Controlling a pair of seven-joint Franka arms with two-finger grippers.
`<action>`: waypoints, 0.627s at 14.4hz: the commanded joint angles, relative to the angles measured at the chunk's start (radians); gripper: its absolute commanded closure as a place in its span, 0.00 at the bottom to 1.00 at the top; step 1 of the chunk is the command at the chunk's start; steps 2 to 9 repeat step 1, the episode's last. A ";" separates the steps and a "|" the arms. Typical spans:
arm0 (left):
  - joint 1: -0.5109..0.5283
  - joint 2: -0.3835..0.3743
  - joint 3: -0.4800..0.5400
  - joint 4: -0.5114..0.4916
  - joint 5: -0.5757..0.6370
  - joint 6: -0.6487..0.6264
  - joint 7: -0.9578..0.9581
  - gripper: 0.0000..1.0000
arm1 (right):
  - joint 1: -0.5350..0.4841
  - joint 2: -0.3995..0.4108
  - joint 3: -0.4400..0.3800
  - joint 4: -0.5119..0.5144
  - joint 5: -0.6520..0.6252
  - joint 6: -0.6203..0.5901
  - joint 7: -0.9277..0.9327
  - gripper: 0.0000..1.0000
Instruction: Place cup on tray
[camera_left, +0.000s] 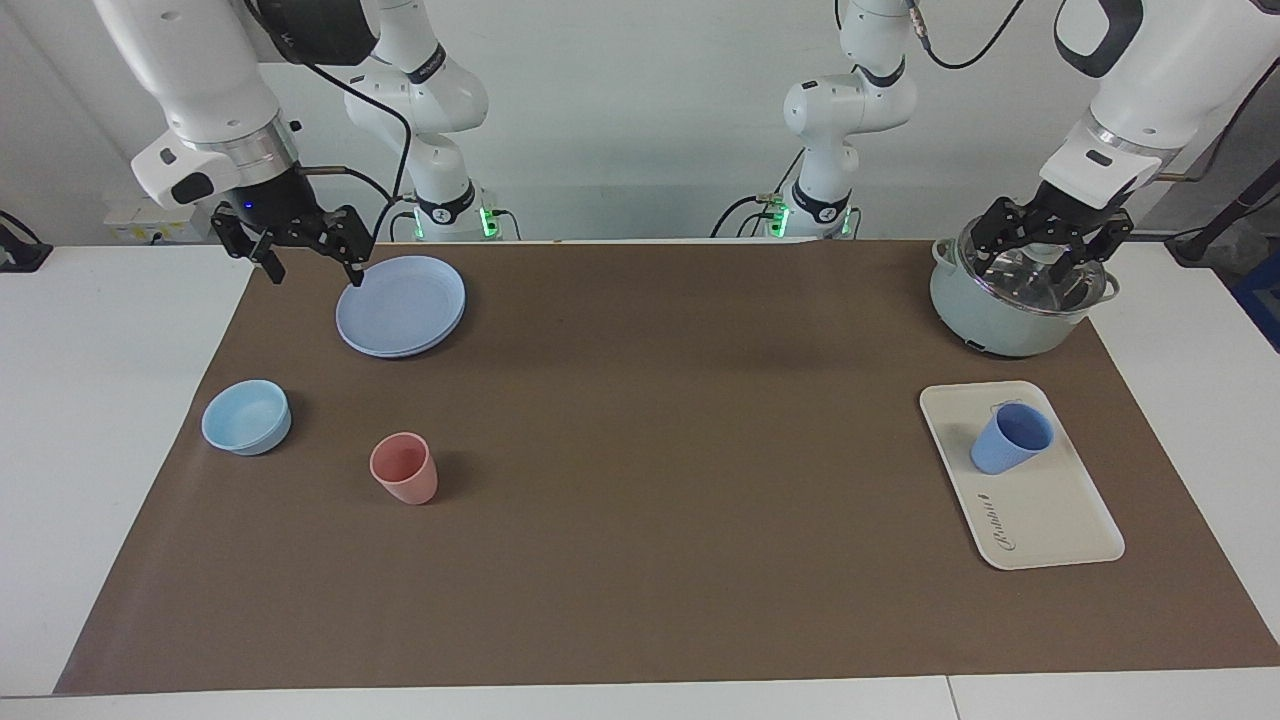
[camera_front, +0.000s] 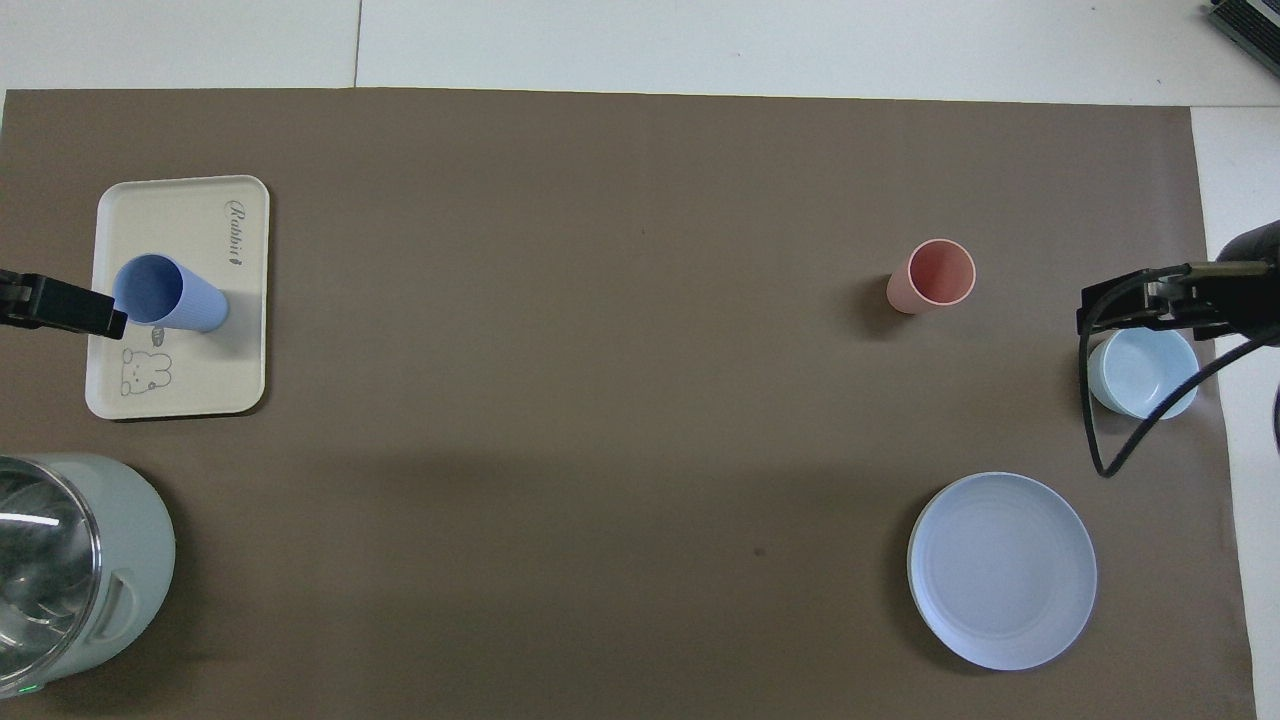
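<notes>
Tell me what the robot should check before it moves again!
1. Blue cup stands on the tray: ok.
2. Cup upright, not tipped: ok.
3. Left pincer let go, raised near the tray: ok.
4. Right pincer open, holding nothing, raised near the bowl: ok.
5. Pink cup and bowl sit apart from the tray: ok.

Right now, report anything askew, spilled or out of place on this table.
Nothing stands out. The cup stands upright on the tray, with nothing spilled. The pink cup, bowl and plate sit upright on the mat.
</notes>
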 joint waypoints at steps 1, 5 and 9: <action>0.007 -0.023 -0.003 -0.024 -0.011 -0.001 -0.005 0.00 | -0.021 -0.006 0.009 0.002 0.025 -0.027 -0.017 0.01; 0.007 -0.023 -0.003 -0.024 -0.011 -0.001 -0.005 0.00 | -0.021 -0.006 0.009 0.002 0.025 -0.027 -0.017 0.01; 0.007 -0.023 -0.003 -0.024 -0.011 -0.001 -0.005 0.00 | -0.021 -0.006 0.009 0.002 0.025 -0.027 -0.017 0.01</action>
